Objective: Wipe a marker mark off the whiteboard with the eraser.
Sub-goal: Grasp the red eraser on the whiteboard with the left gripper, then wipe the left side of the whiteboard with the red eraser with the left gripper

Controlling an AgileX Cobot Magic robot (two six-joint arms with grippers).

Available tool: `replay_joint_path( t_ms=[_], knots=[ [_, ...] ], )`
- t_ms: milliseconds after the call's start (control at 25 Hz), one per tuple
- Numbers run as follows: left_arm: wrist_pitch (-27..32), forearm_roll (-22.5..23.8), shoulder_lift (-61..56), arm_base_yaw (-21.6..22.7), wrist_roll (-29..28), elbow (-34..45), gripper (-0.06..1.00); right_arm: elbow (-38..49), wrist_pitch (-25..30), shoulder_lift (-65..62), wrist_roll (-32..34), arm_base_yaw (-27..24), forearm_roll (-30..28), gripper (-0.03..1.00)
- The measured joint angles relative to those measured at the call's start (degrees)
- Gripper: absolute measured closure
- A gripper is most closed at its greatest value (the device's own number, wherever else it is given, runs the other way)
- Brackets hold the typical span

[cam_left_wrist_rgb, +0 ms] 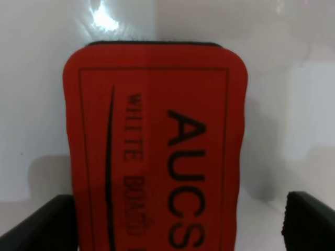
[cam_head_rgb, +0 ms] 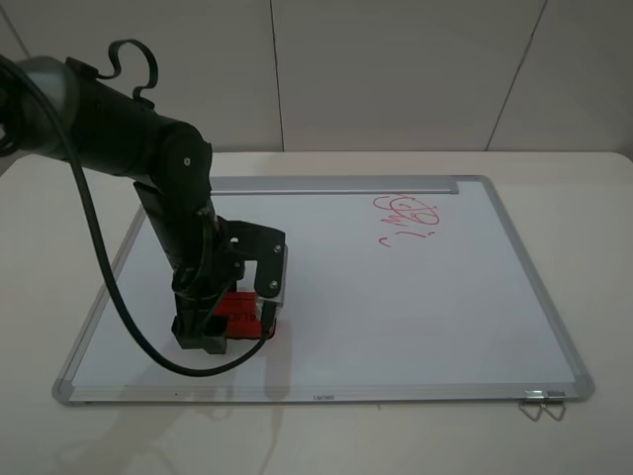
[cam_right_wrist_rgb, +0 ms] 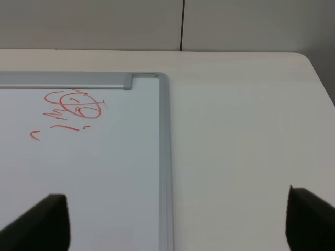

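Note:
The red eraser point(cam_head_rgb: 240, 311) lies flat on the whiteboard point(cam_head_rgb: 415, 307) near its front left part. My left gripper point(cam_head_rgb: 235, 319) is lowered over it. In the left wrist view the eraser point(cam_left_wrist_rgb: 157, 146) with black "AUCS" lettering fills the middle, and the black fingers point(cam_left_wrist_rgb: 309, 222) stand either side of it with a gap on one side, so the gripper point(cam_left_wrist_rgb: 180, 225) is open. The angular boxy marker mark shows nowhere; the arm and eraser hide that patch of board. My right gripper point(cam_right_wrist_rgb: 170, 219) is open and holds nothing, held back and facing the board's far right corner.
A curly red scribble point(cam_head_rgb: 410, 218) with short dashes sits at the board's far right, also in the right wrist view as the scribble point(cam_right_wrist_rgb: 73, 107). A silver tray strip point(cam_head_rgb: 336, 184) runs along the far edge. Wire hooks point(cam_head_rgb: 542, 406) hang at the front right corner. The left arm's black cable point(cam_head_rgb: 109, 287) loops over the board's left edge.

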Motion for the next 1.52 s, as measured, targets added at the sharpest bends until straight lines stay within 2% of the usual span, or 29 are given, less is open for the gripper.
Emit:
replay_joint_path(
  t_ms=[200, 280, 360, 880, 960, 1040, 1160, 1320, 1520],
  knots=[
    [-0.59, 0.0, 0.0, 0.0, 0.0, 0.0, 0.19, 0.0, 0.0, 0.0, 0.0, 0.0, 0.0, 0.26],
    [-0.64, 0.0, 0.0, 0.0, 0.0, 0.0, 0.25, 0.0, 0.0, 0.0, 0.0, 0.0, 0.0, 0.26],
    [-1.12, 0.0, 0.0, 0.0, 0.0, 0.0, 0.38, 0.0, 0.0, 0.0, 0.0, 0.0, 0.0, 0.26],
    [-1.51, -0.18, -0.31, 0.0, -0.84, 0.0, 0.38, 0.0, 0.0, 0.0, 0.0, 0.0, 0.0, 0.26],
    [-2.27, -0.87, -1.25, 0.06, -5.02, 0.04, 0.38, 0.0, 0.0, 0.0, 0.0, 0.0, 0.0, 0.26],
    [-3.76, -1.08, -3.4, 0.06, -12.6, 0.04, 0.38, 0.0, 0.0, 0.0, 0.0, 0.0, 0.0, 0.26],
    [-4.92, -0.42, -6.15, 0.06, -27.4, -0.87, 0.38, 0.0, 0.0, 0.0, 0.0, 0.0, 0.06, 0.26],
    [-4.68, 0.44, -7.09, 0.06, -42.69, -2.89, 0.38, 0.0, 0.0, 0.0, 0.0, 0.0, 0.03, 0.26],
    [-4.15, 0.63, -7.03, 0.38, -50.85, -3.49, 0.38, 0.0, 0.0, 0.0, 0.0, 0.0, 0.03, 0.26]
  ],
)
